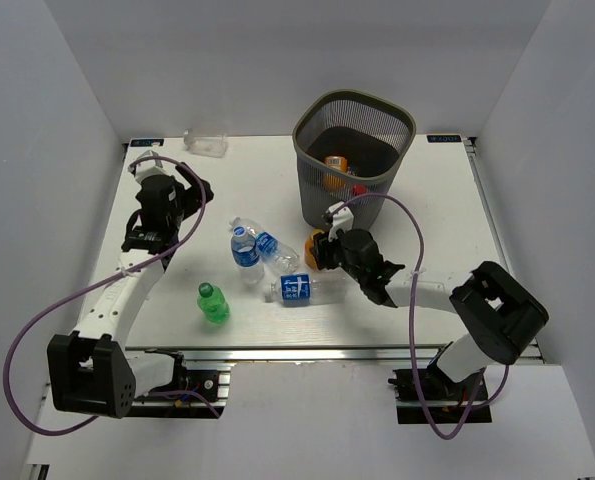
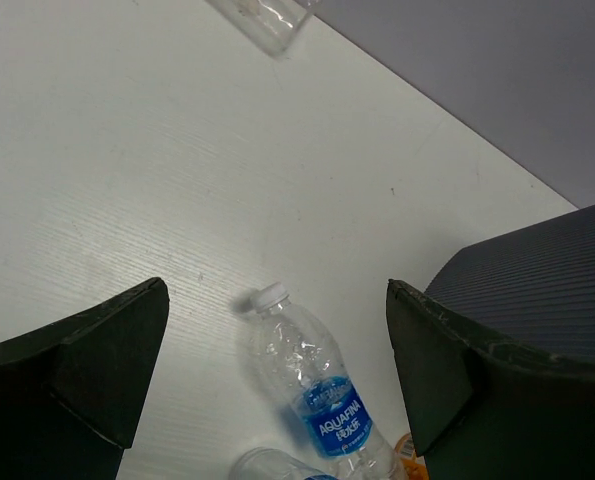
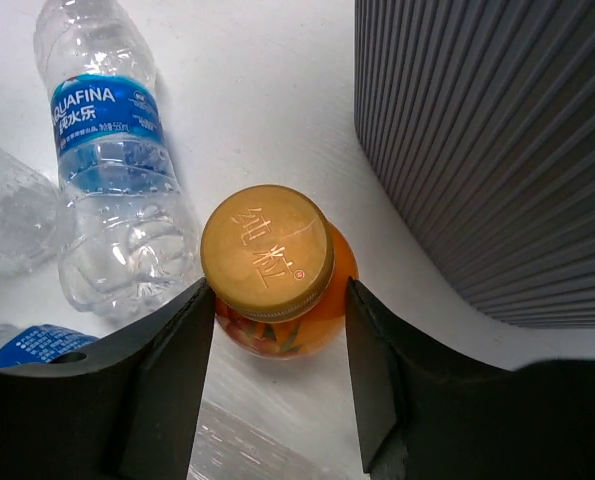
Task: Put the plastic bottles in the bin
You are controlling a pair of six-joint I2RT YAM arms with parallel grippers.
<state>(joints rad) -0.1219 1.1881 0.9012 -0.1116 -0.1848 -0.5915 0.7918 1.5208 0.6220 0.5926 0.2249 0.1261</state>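
Observation:
An orange bottle (image 3: 267,250) with a gold cap stands upright just in front of the bin (image 3: 497,150). My right gripper (image 3: 277,287) is shut on it, one finger on each side of its body; from above the bottle (image 1: 315,250) shows at the gripper (image 1: 323,252). The mesh bin (image 1: 317,195) holds an orange bottle (image 1: 335,163) and something red. Two clear blue-labelled bottles (image 1: 245,245) (image 1: 277,252) (image 1: 302,288) lie mid-table and a third stands there, and a green bottle (image 1: 213,303) lies nearer. My left gripper (image 1: 199,192) hangs open over the table, to the left of the labelled bottles (image 2: 312,385).
A plain clear bottle (image 1: 205,143) lies at the table's far edge, left of the bin. White walls close in the table on three sides. The right arm's purple cable arcs above the table beside the bin.

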